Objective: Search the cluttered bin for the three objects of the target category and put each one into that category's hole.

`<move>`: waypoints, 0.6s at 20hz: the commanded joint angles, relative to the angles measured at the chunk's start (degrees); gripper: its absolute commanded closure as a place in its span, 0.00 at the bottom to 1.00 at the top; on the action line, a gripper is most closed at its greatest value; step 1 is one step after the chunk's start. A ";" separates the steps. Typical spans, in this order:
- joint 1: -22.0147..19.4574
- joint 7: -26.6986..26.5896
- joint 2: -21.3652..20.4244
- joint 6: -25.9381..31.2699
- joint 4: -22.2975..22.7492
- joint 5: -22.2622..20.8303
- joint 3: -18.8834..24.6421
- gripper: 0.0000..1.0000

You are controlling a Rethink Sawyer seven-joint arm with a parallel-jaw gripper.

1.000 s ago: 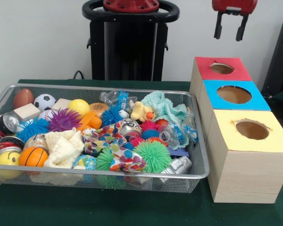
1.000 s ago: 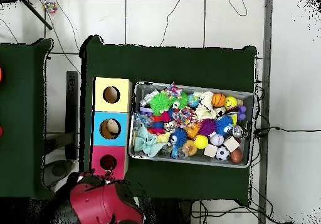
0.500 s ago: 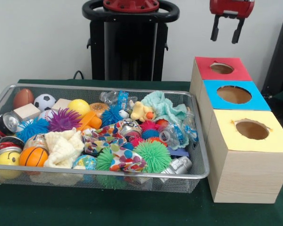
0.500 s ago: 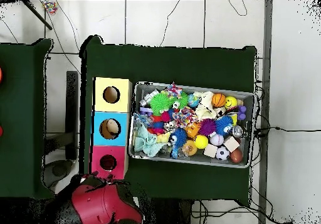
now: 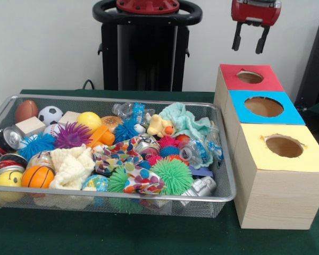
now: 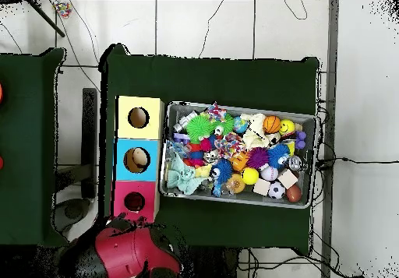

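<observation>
Empty, its prongs spread, the tool (image 5: 248,44) hangs above the desk's (image 5: 149,239) far edge beyond the red-topped hole (image 5: 250,77); the duck (image 5: 160,126) waits in the bin (image 5: 223,175).

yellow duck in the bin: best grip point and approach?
Grip the yellow duck across its rounded body, coming straight down from above. Its upper side is exposed, but the teal cloth and a blue spiky ball crowd its flanks, so a side approach looks blocked. The gripper hangs open and empty above the red-topped box.
</observation>
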 commanded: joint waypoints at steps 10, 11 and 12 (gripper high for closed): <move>2.12 5.34 0.99 -0.08 -1.61 -2.32 -1.82 0.00; 2.18 5.22 1.03 -0.12 -1.64 -2.20 -1.78 0.00; 2.15 4.98 0.89 0.09 -1.67 -2.01 -1.58 0.00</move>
